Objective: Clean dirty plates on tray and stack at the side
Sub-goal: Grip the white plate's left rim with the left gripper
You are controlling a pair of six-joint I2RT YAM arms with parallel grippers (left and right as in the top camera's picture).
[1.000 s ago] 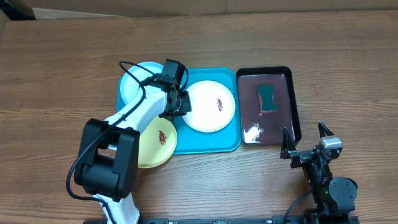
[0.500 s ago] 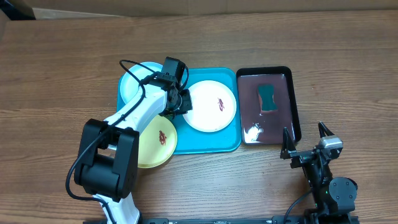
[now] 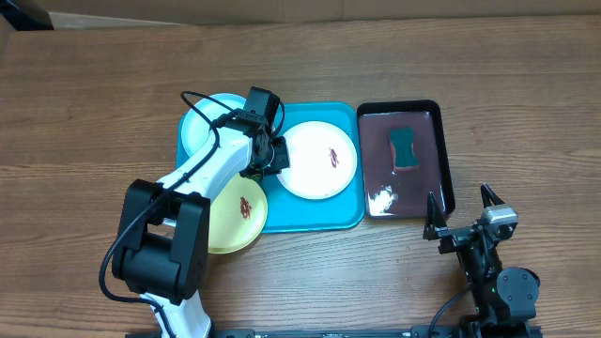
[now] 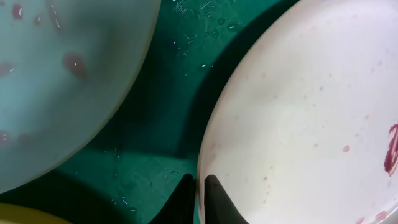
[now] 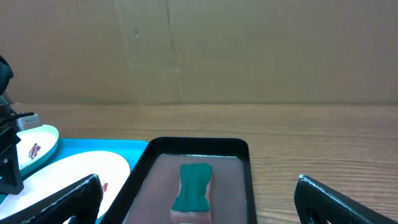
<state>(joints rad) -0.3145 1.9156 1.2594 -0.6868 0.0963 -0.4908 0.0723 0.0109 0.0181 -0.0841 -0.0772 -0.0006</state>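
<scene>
white plate (image 3: 319, 160): smeared, flat on tray (image 3: 315, 218), beside blue plate (image 3: 199, 127). left gripper (image 4: 199, 198) pinched on its left rim. right gripper (image 3: 458, 202) wide open, empty, well apart. step: taking up plate for cleaning. next: firm lift off tray, then sponge (image 3: 405, 148) to smear.

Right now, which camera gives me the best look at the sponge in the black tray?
The overhead view: it shows the whole sponge from above, lying in the far half of the black tray. The right wrist view shows the sponge closer but foreshortened, from a low angle. The left wrist view does not show it.
</scene>
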